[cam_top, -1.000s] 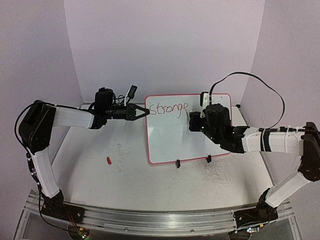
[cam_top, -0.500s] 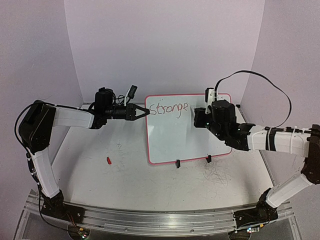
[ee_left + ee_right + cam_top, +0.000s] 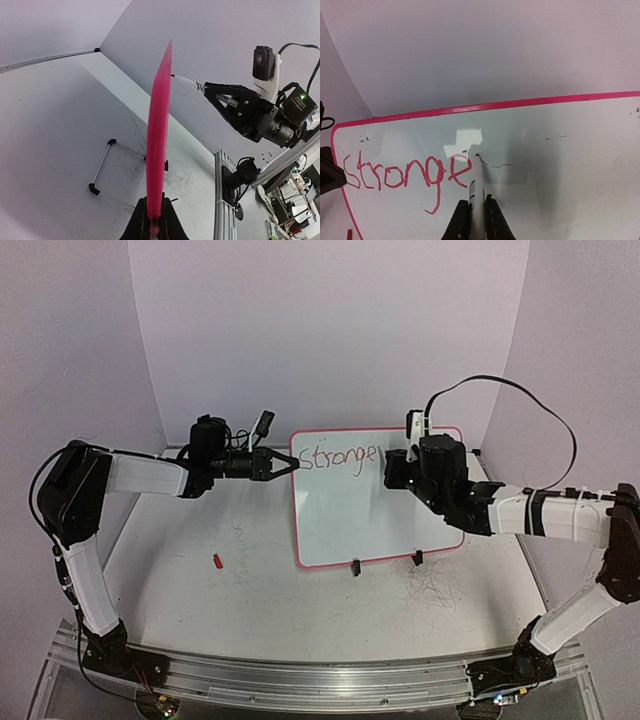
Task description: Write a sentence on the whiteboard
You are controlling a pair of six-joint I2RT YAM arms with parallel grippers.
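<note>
The whiteboard [image 3: 350, 520], white with a red-pink rim, stands tilted on the table. My left gripper [image 3: 290, 465] is shut on its upper left edge; in the left wrist view the whiteboard [image 3: 159, 135] shows edge-on, clamped in that gripper [image 3: 155, 220]. My right gripper [image 3: 476, 210] is shut on a white marker [image 3: 477, 185]. The marker's tip touches the whiteboard [image 3: 560, 165] just right of the last letter. Of the sentence [image 3: 405, 175], only "Stronge" shows, in red along the top. From above, the right gripper [image 3: 392, 472] hovers at the end of the sentence [image 3: 335, 457].
A small red marker cap [image 3: 217, 561] lies on the tabletop left of the board. Two black clip feet [image 3: 354, 567] hold the board's lower edge. Grey scribbles [image 3: 435, 590] mark the table near the right arm. A wire stand [image 3: 102, 167] sits behind the board.
My right gripper with the marker has shifted up and slightly right, to just past the last letter. The left gripper and the board have not moved.
</note>
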